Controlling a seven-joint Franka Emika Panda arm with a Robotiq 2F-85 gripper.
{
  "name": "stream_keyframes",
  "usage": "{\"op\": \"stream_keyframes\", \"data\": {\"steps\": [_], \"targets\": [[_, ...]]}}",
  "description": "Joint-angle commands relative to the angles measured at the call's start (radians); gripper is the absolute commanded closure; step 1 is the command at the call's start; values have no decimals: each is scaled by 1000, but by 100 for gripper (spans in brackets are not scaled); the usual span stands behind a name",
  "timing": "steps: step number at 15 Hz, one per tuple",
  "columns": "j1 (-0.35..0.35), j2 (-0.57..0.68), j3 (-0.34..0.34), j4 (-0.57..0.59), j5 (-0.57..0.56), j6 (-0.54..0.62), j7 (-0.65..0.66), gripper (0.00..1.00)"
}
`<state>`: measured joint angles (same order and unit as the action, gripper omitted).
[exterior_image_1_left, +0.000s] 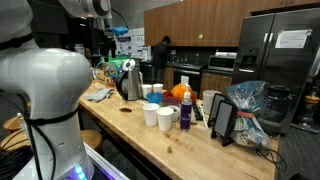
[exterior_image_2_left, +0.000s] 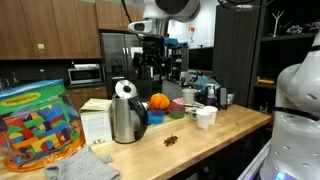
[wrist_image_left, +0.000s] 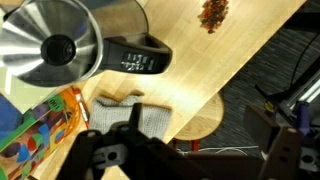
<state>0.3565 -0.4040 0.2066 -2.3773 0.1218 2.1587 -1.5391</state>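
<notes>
**A:** Where's the stainless steel kettle with black handle?
**B:** In an exterior view, upright on the wooden table.
**A:** And the tool?
**B:** In an exterior view, it hangs above the kettle, probably for clearance. In the wrist view I can tell that it is spread wide open.

The label on the bag of colourful blocks reads "Imaginarium". White marks on the kettle and a paper on the fridge are too blurry.

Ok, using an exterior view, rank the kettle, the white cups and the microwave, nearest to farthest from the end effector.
1. Kettle: on the table, just below the end effector.
2. White cups: farther along the same table, off to the side.
3. Microwave: far behind, off the table.
</notes>
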Motion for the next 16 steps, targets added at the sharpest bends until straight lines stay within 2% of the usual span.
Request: {"op": "stream_keyframes", "data": {"steps": [1,4,7,13,16], "targets": [[26,93,52,33,-73,142,24,0],[26,132,96,43,-161,203,74,0],[24,144,118,58,-253,214,93,0],[-18,158,125,83,-533,214,129,0],[-54,175,116,72,-644,304,215,0]]}}
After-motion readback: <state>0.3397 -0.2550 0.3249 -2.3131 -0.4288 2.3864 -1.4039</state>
